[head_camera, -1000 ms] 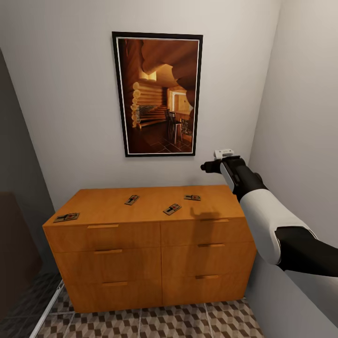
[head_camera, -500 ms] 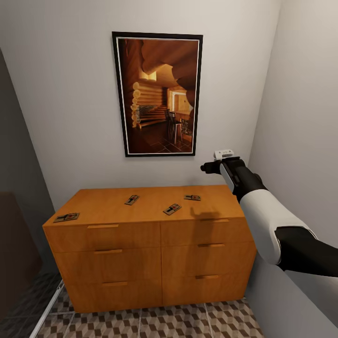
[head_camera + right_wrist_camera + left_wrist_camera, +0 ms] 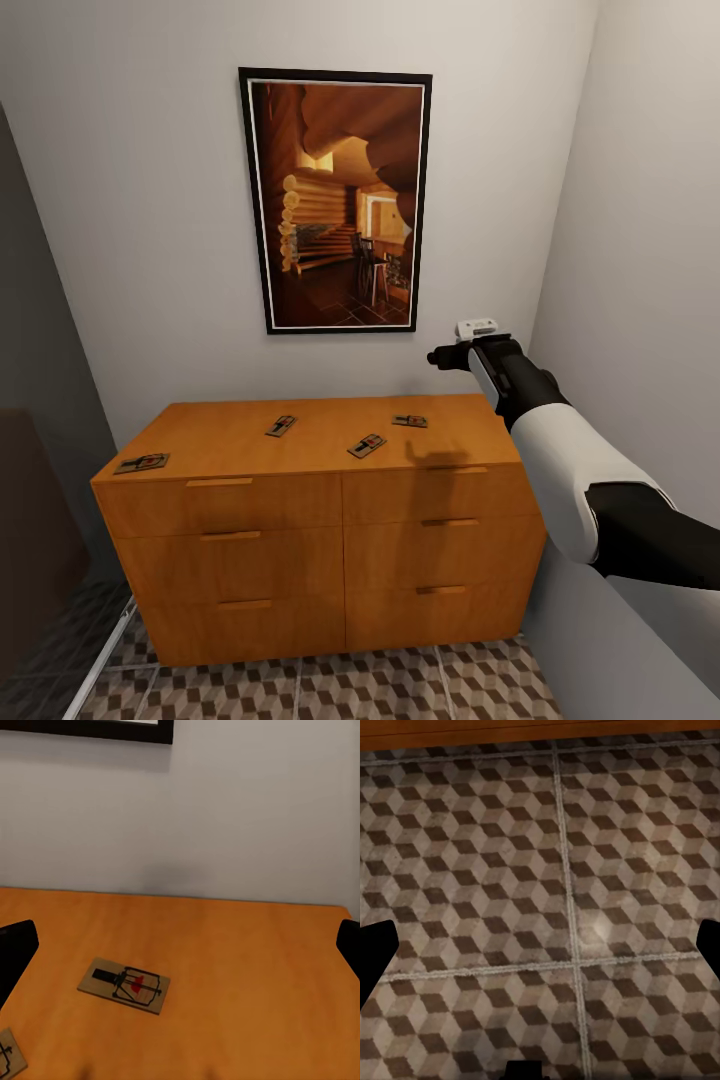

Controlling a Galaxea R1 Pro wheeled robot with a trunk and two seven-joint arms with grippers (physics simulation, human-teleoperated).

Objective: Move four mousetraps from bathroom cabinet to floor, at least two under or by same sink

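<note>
Nothing here can be read: no words, labels, brand marks or numbers anywhere I look. The framed picture (image 3: 335,200) on the wall carries a log-cabin interior and no lettering. The mousetraps (image 3: 367,445) on the cabinet (image 3: 320,520) top show a red patch and dark wire, nothing written. The drawer fronts are plain wood.
</note>
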